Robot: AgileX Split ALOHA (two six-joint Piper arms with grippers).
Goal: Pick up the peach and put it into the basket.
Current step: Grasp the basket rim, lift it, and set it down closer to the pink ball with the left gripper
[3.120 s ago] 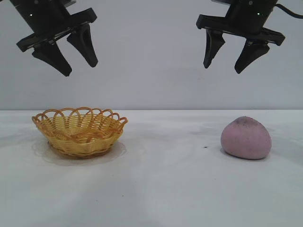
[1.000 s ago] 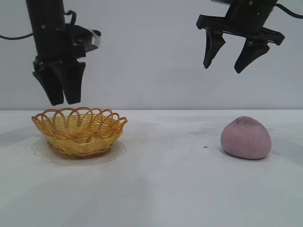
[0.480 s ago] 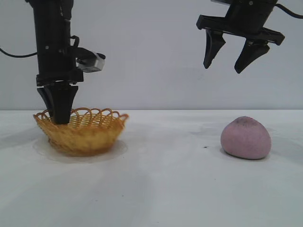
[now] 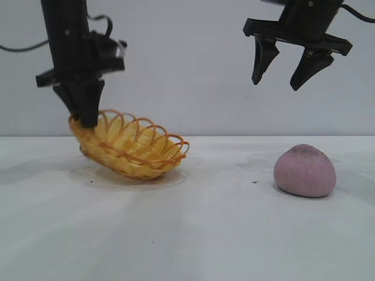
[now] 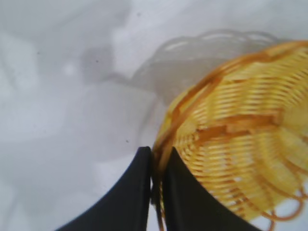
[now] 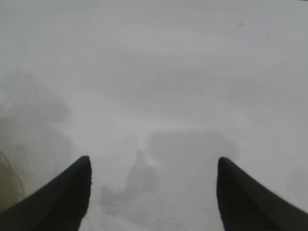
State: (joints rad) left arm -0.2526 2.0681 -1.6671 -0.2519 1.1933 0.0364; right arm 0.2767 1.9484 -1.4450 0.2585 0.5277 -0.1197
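One pinkish-purple peach (image 4: 304, 170) sits on the desk (image 4: 222, 234). One yellow basket (image 4: 132, 146) hangs tilted, its rim pinched by the left gripper (image 4: 85, 120); the right gripper (image 4: 287, 79) gapes.

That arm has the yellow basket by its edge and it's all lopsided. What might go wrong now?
The left gripper is shut on just the looped orange rim of the yellow woven basket, which hangs tilted with its low side on the white table. It might slip free, or the thin rim could bend. Tilted like this, it would likely spill anything put in it; the pinkish-purple peach lies untouched below the open right gripper.
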